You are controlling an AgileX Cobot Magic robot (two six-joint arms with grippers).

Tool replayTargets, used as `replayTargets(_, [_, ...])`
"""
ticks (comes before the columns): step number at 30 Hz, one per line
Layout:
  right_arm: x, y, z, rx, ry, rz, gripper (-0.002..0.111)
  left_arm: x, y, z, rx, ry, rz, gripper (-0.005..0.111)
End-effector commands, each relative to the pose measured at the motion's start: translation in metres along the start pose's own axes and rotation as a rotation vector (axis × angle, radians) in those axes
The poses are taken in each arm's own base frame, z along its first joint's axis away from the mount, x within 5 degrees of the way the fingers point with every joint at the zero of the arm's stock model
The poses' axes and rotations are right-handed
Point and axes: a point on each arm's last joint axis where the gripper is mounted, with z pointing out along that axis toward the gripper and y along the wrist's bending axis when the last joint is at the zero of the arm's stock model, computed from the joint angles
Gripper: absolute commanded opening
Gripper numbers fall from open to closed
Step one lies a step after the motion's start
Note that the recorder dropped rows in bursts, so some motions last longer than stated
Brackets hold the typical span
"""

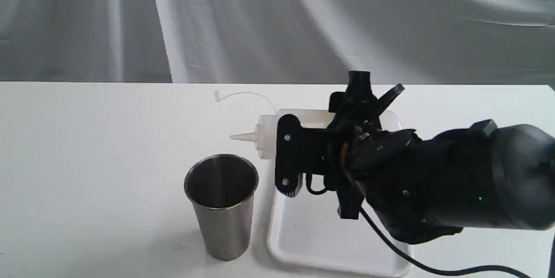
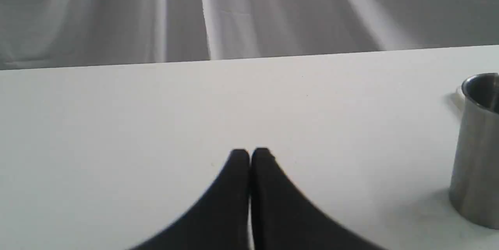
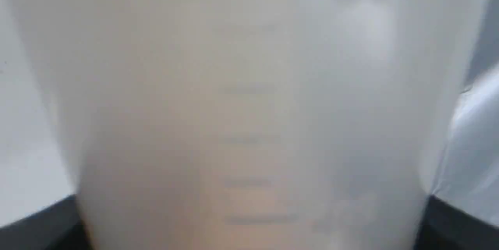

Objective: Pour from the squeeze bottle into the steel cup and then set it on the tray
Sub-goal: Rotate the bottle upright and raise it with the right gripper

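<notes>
My right gripper (image 1: 279, 141) is shut on the squeeze bottle (image 1: 267, 132) and holds it lying sideways in the air. Its nozzle (image 1: 243, 137) points left, the tip just above the far rim of the steel cup (image 1: 221, 208). The tethered cap (image 1: 218, 96) hangs out on its thin strap. No stream shows. The cup stands upright left of the white tray (image 1: 303, 239). Up close the translucent bottle (image 3: 249, 117) fills the right wrist view, with a dark finger (image 3: 43, 226) at its side. My left gripper (image 2: 250, 155) is shut and empty, well above the table, with the cup (image 2: 477, 152) off to one side.
The white table (image 1: 86, 161) ends at a far edge in front of a grey cloth backdrop (image 1: 277, 17). My right arm (image 1: 455, 178) reaches in over the tray, and its black cable (image 1: 390, 247) trails across the tray's near corner.
</notes>
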Motion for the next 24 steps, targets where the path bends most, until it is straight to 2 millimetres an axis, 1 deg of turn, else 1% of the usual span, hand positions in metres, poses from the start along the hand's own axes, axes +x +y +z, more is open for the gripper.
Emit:
replayTargets(1, [0.006,-0.006,0.0,0.018,0.01,0.112,0.0,0.001,0.0,0.0,-0.002,-0.006,-0.005,0.0])
replayTargets(7, [0.015,-0.008,0.006,-0.003,0.032,0.364,0.0,0.001,0.0,0.0,-0.001,-0.006,-0.007,0.0])
replayTargets(12, [0.025,-0.015,0.008,-0.008,0.032,0.58,0.0,0.001,0.0,0.0,-0.001,-0.006,-0.007,0.0])
replayTargets(18, [0.037,-0.034,0.0,-0.042,-0.026,0.756,0.0,0.001,0.0,0.0,-0.002,-0.006,-0.005,0.0])
replayTargets(24, [0.058,-0.056,-0.011,-0.057,-0.055,0.925,0.0,0.001,0.0,0.0,-0.002,-0.006,-0.005,0.0])
